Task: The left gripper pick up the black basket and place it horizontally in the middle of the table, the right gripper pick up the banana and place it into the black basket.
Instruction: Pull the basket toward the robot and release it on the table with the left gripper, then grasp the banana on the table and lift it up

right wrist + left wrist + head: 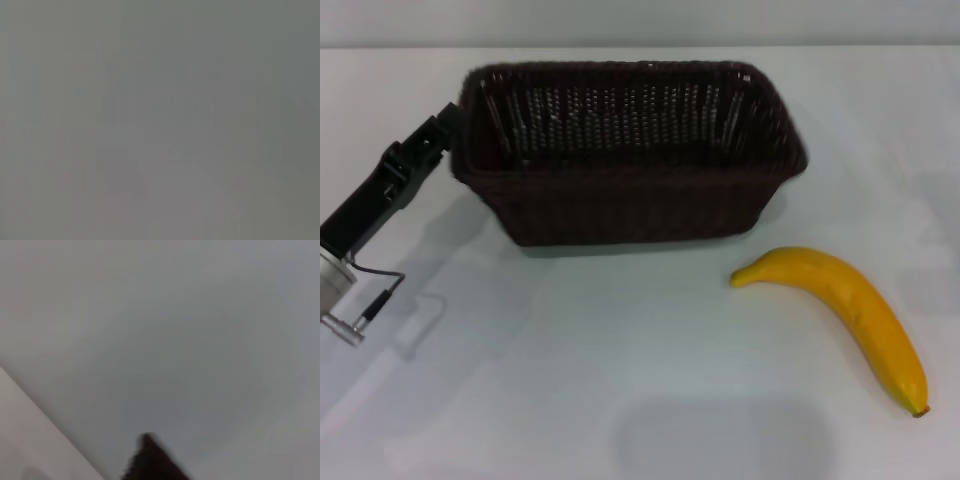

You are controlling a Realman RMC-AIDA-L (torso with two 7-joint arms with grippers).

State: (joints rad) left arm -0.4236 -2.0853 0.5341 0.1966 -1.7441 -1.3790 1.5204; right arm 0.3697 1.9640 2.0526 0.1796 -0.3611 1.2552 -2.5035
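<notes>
Left claw [451, 122] is touching the black basket's [630, 190] left end, grip unclear; banana [850, 310] is lying on the tabletop [570, 380].

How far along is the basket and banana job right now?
The black basket already sits lengthwise on the table, empty. The left gripper is at its left end; whether it grips the rim is unclear. The banana lies on the table in front of the basket, to its right, untouched. The right gripper is out of view, so the banana step remains.
</notes>
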